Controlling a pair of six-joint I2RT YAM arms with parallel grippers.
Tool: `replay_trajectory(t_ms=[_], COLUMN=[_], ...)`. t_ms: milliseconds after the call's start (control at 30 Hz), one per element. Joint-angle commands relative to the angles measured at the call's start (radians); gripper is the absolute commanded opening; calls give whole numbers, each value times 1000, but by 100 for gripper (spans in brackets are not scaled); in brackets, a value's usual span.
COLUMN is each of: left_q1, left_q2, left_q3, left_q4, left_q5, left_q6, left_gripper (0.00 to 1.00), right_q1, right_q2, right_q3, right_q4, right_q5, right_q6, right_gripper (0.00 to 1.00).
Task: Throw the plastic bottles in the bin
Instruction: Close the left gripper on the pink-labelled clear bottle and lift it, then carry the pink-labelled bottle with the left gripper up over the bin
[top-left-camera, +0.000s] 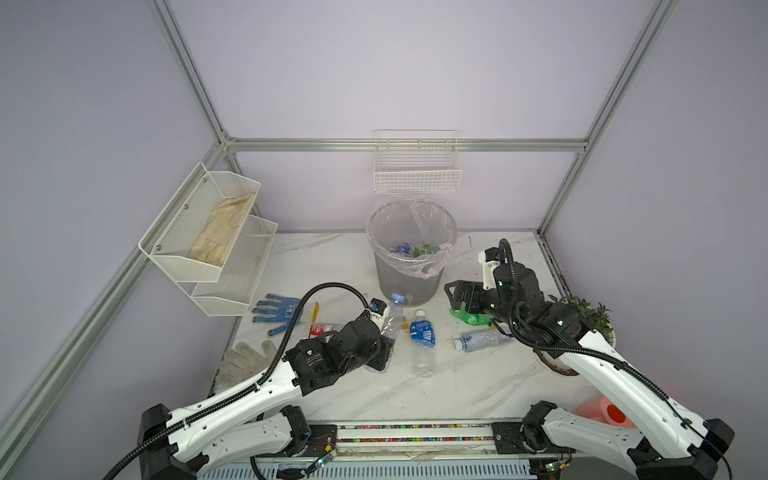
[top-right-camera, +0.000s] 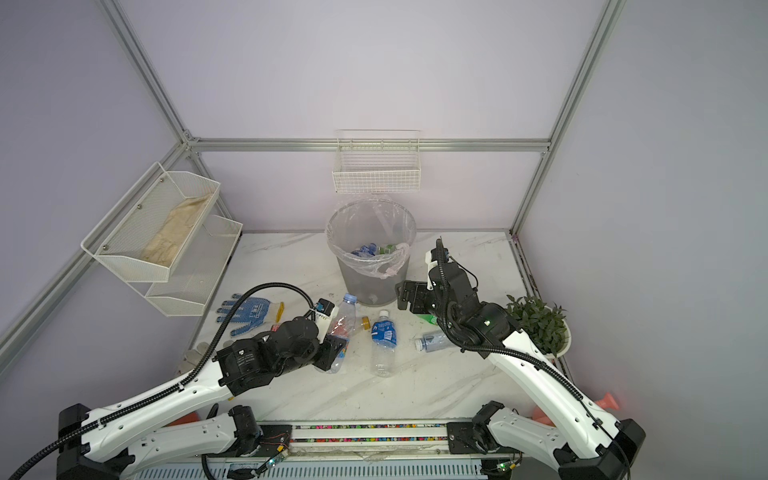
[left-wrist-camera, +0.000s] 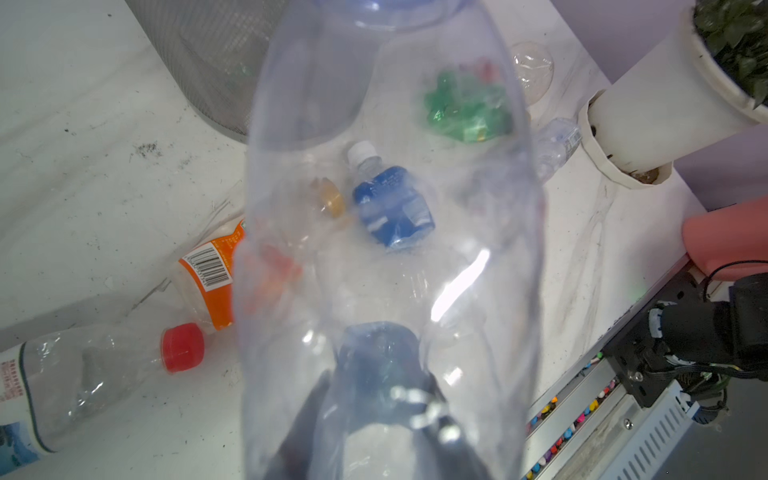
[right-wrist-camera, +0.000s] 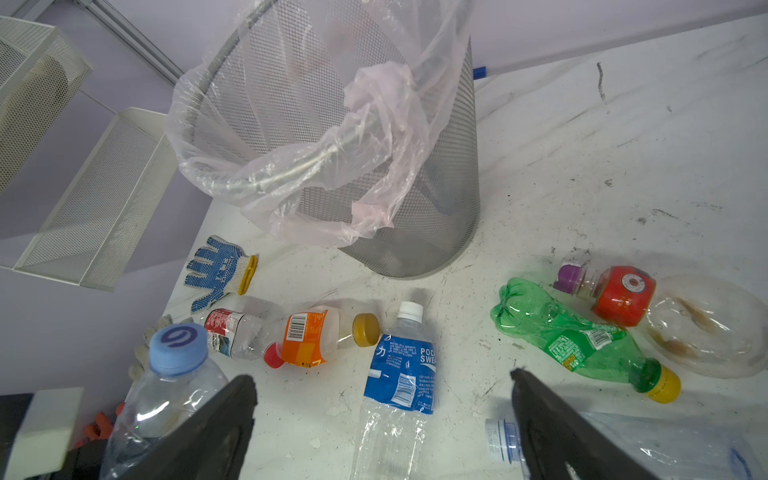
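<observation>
A clear bottle (top-left-camera: 392, 322) with a pale blue cap is being gripped near its base by the left fingers (top-left-camera: 384, 351), which are being pressed narrow around it. Its cap is being pointed toward the bin (top-left-camera: 407, 282), just in front of the mesh wall. The base is being lifted off the counter (top-left-camera: 457, 386). The right fingers (right-wrist-camera: 216, 428) are being held wide and empty above the counter, to the right of the bin and near a green bottle (right-wrist-camera: 573, 332). A blue-label bottle (right-wrist-camera: 401, 374) is being seen lying on the counter between the two arms. An orange-label bottle (right-wrist-camera: 316, 336) and a red-cap bottle (right-wrist-camera: 232, 328) are lying beside it. A red-label bottle (right-wrist-camera: 623, 295) is being seen just beyond the green one. Several bottles (top-left-camera: 415, 249) are being held inside the bin.
</observation>
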Motion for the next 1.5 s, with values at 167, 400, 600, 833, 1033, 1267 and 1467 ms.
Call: replay_trajectory(t_ms=[167,400,600,833,1033,1267,1467], left_q1=[-6,-6,-6,-6,-5,-5,-5], left_q2=[-49,-42,-14,9,38,90,141], left_q3=[176,264,350,431,508,611,687], left_q4=[-6,-11,-11,29,76,125,177], left_q5=[-69,-99,-125,-144,-151,-158,-162], left_q6=[101,170,223,287,361,437,497], left_gripper=[26,26,25,24,24,25,25], right_q1=[1,1,2,1,1,1,2], right_q2=[-23,-30,-43,-56,-68,-83,-91], right_q3=[-25,-43,-66,-103,-135,-180,-193], right_q4=[10,10,14,22,32,46,43], right_q5=[11,4,5,1,-9,-27,-33], right_q6=[16,22,27,35,44,63,64], right_gripper=[97,97,97,97,97,97,97])
